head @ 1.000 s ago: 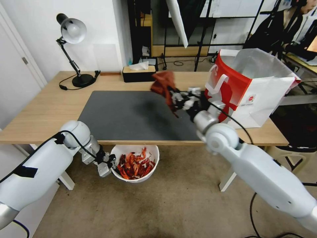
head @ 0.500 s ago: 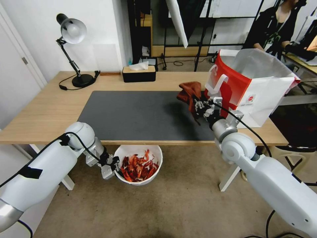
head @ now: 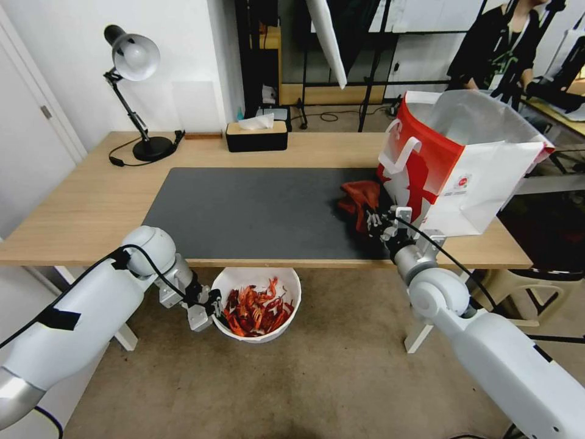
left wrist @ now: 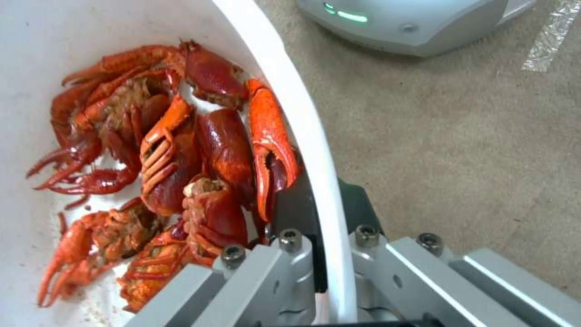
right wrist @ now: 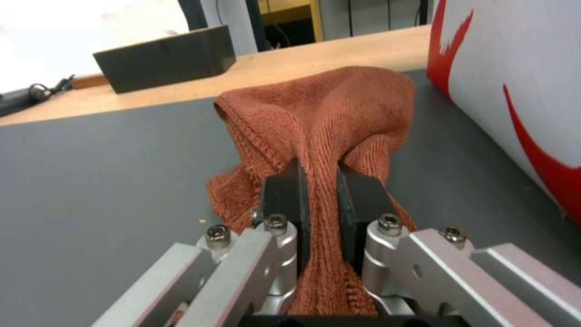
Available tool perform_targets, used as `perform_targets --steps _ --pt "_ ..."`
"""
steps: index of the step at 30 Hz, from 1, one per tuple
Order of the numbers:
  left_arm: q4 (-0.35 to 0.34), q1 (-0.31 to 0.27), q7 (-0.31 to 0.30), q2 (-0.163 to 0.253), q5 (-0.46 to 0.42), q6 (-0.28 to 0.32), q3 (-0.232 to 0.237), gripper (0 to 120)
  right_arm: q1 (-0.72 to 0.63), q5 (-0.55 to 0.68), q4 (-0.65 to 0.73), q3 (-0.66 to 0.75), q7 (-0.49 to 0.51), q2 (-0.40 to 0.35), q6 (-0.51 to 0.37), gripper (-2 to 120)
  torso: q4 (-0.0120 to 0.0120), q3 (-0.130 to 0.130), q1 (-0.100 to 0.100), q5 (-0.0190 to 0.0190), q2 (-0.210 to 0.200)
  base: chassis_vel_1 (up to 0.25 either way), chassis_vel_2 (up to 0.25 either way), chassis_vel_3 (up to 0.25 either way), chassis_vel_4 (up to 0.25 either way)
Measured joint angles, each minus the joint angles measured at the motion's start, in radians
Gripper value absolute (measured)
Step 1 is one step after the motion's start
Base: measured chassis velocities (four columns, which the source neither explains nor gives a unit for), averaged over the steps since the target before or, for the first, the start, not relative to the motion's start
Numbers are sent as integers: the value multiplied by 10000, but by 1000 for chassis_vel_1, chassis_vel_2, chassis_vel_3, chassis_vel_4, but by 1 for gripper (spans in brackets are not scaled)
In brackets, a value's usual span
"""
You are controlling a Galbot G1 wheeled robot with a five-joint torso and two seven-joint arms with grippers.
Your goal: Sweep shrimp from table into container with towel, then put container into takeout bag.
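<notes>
The right arm reached forward over the table [head: 85, 201]. Its right gripper [right wrist: 319, 193] was closed on the towel [head: 359, 201], which lay bunched on the grey mat [head: 244, 210] just beside the bag [head: 469, 164]. The left arm was bent low under the table edge. The left gripper [left wrist: 321, 213] pinched the bowl [head: 286, 280] rim, and the shrimp [head: 256, 308] lay inside.
</notes>
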Motion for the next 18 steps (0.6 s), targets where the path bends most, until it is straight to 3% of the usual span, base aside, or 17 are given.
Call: perform_targets --steps 8,18 --pt "0 57 0 12 -2 -12 1 0 33 -256 -223 -91 9 125 3 7 1 0 0 -1 0 0 0 0 0" --pt "-91 180 0 130 -31 -13 -103 0 -39 -947 -109 -222 379 212 75 42 1 0 1 -1 0 0 0 0 0"
